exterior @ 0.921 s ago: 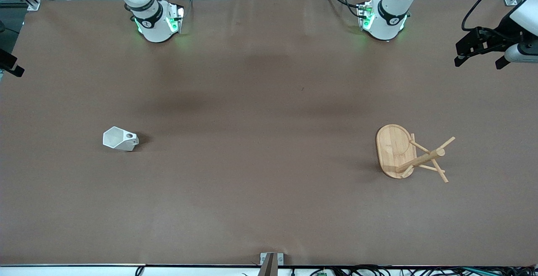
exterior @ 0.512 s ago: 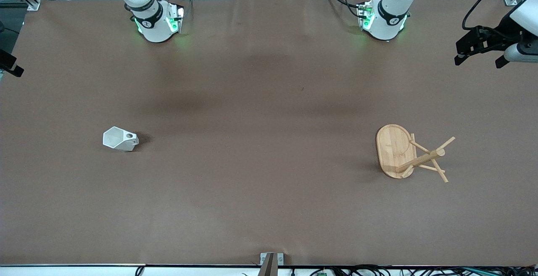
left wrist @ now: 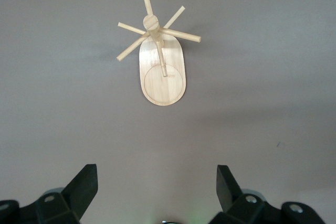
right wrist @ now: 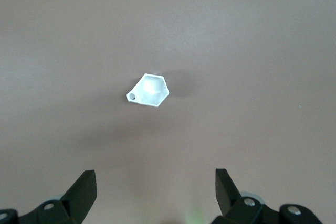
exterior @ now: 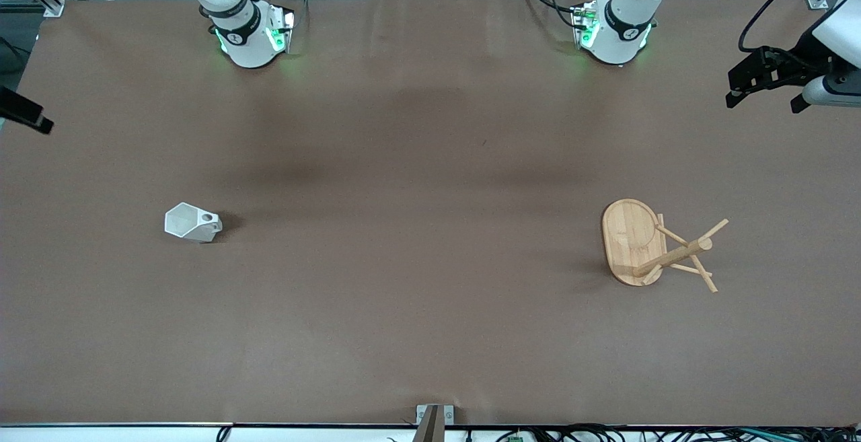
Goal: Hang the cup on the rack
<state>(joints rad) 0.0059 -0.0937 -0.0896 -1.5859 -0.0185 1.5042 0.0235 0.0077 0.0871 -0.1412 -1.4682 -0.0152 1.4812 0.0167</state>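
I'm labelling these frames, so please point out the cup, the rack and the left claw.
cup [exterior: 183, 221]: front view, on its white faceted body.
rack [exterior: 631, 235]: front view, on its flat oval base.
left claw [left wrist: 157, 187]: left wrist view, midway between its two open fingertips, high above the table.

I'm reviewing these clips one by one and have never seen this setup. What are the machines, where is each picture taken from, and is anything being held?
Two white robot arms stand at a brown table. The wide picture looks down from across it. The other two come from cameras on the arms' wrists, with dark fingertips at the bottom. The left gripper is open, high above the rack, a bamboo mug tree standing at the left arm's end. The right gripper is open above the cup, a small white mug at the right arm's end. Nothing is held.
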